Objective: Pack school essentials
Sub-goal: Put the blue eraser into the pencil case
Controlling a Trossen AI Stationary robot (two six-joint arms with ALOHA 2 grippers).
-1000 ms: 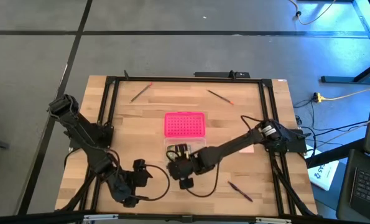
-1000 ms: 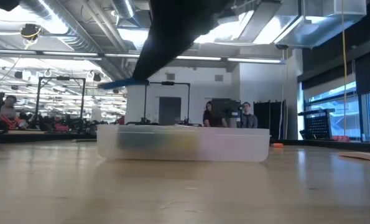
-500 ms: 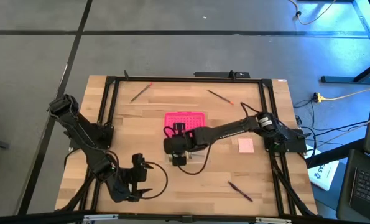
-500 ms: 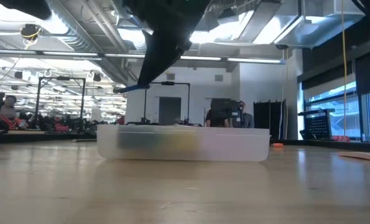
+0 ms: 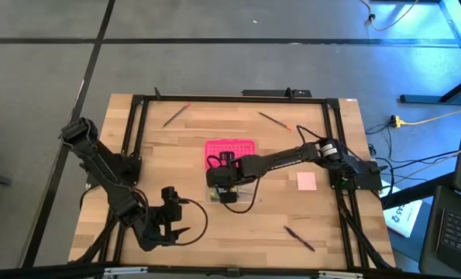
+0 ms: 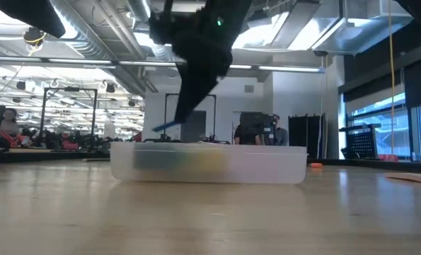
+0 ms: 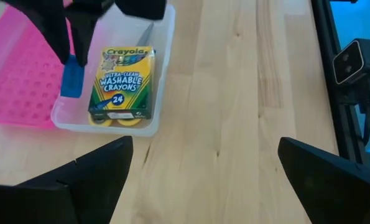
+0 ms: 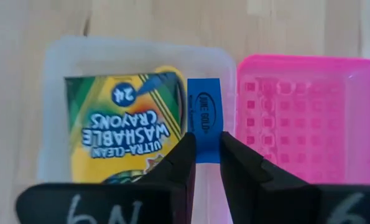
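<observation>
Swings the right gripper (image 8: 204, 146) in from the near side of the table to a spot over the clear plastic box (image 8: 135, 46), and drops it lower than a second ago. In the low view, puts the blue eraser (image 6: 166, 127) just above the box rim, where it was well above before.

Fingers clamped on the blue eraser, held end-on between the pads. Hangs over the narrow gap between the Crayola crayon box (image 8: 125, 124) and the box wall next to the pink dotted lid (image 8: 296, 112). Not released yet, and no contact with the box floor visible.

Already in the box: the crayon box, lying flat. Yellow loops under its end look like the scissors handles, but too hidden to confirm.

Left gripper (image 5: 172, 225) parked at the near-left of the table, jaws wide, holding nothing. Shifted only slightly over the last second.

Still out on the table: pink pad (image 5: 306, 180) by the right arm's base, two pencils at the far side (image 5: 176, 115) (image 5: 275, 120), and one pen near the front right (image 5: 300, 239).

Reads as eraser placement about to finish. Tight slot, so risks a snag on the crayon box edge or a landing on the lid side of the wall.
</observation>
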